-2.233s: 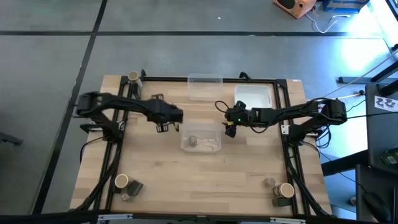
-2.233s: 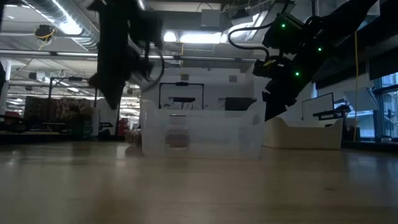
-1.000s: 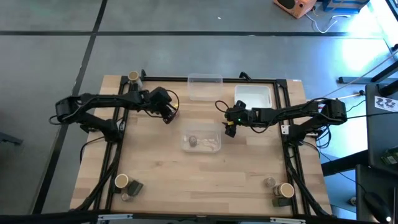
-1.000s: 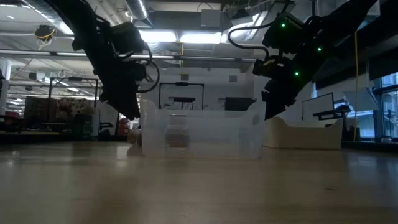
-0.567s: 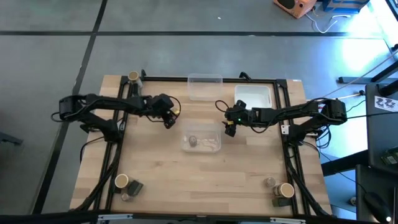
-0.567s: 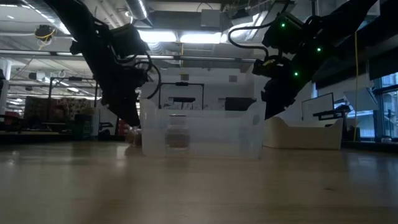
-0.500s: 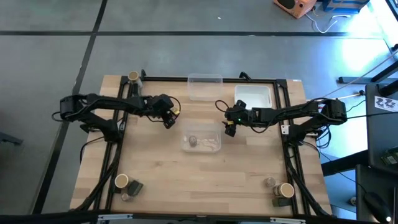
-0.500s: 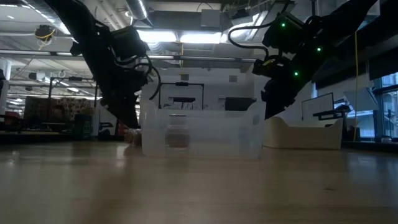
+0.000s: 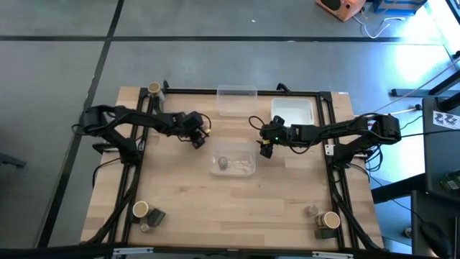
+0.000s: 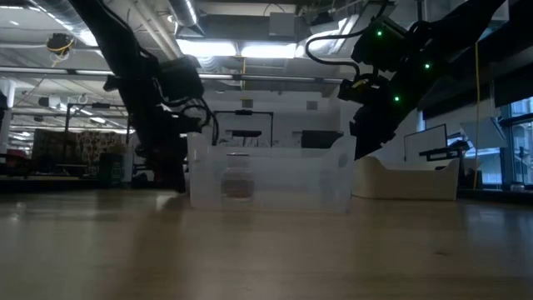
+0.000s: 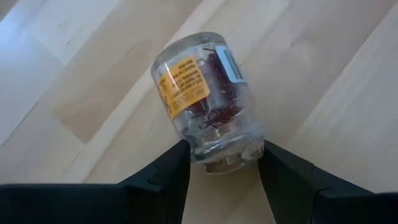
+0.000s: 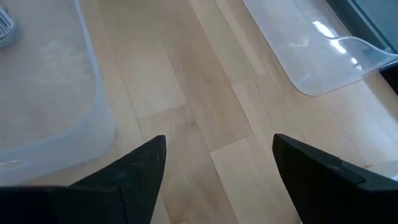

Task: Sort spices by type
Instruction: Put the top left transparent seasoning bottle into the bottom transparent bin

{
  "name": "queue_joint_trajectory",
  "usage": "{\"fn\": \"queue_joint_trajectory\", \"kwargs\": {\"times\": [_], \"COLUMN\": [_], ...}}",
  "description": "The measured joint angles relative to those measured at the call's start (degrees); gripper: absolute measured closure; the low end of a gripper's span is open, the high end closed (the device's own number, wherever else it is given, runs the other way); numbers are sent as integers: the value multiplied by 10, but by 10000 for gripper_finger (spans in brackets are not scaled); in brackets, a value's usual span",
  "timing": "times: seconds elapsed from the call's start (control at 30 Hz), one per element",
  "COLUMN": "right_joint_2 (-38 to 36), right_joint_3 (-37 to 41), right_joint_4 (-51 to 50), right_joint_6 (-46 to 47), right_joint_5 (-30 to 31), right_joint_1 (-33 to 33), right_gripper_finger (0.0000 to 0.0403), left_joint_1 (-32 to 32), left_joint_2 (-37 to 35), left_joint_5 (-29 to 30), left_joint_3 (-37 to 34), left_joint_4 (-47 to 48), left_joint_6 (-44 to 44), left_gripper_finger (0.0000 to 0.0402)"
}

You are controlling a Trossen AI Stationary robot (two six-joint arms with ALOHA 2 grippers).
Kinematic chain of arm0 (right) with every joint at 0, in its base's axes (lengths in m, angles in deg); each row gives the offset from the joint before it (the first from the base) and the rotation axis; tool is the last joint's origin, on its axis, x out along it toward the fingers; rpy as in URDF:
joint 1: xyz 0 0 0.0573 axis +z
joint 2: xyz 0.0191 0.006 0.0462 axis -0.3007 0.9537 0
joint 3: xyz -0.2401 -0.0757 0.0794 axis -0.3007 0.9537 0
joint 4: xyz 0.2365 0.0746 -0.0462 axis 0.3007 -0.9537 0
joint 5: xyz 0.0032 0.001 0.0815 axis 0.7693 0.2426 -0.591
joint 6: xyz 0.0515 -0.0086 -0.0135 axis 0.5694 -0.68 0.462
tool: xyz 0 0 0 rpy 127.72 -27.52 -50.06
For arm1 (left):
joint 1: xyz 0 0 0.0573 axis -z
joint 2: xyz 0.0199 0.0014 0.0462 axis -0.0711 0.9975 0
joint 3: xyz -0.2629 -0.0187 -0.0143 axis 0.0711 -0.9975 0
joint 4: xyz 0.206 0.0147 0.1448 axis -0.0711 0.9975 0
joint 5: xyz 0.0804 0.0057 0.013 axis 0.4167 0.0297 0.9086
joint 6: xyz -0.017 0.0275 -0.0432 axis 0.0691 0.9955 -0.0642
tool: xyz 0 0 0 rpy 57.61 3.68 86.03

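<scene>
High view, counter: wooden top with both arms reaching in toward the middle.
Left gripper: low over the counter, left of the middle clear bin; in the left wrist view its fingers pinch a small clear jar.
Small clear jar: tilted, cap end between the fingers, orange label and reddish strands inside; bare wood behind it.
Right gripper: hovers just right of the middle clear bin, fingers spread wide with nothing between them.
Middle clear bin: holds one small grey-brown jar at its left part; in the low view the jar shows through the bin wall.
Far clear bin: at the counter's back edge.
White tray: right of the far clear bin, beside the right arm.
Back left corner: one tan-topped jar.
Front left corner: a tan-topped jar, a dark boxy container and a small round jar, close together.
Front right corner: a small grey-brown round jar, a tan-topped one and a dark boxy one just beside it.
</scene>
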State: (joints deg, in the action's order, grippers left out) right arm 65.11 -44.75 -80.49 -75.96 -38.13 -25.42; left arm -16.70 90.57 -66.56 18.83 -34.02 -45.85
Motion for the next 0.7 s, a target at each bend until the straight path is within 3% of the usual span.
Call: {"fn": "queue_joint_trajectory", "kwargs": {"times": [0.7], "right_joint_2": [0], "right_joint_3": [0], "right_joint_4": [-2], "right_joint_6": [0], "right_joint_5": [0], "right_joint_1": [0], "right_gripper_finger": [110], "left_joint_1": [-1], "left_joint_2": [-57], "left_joint_5": [2], "left_joint_3": [0], "left_joint_4": [-25], "left_joint_6": [-22], "left_gripper_finger": [233]}}
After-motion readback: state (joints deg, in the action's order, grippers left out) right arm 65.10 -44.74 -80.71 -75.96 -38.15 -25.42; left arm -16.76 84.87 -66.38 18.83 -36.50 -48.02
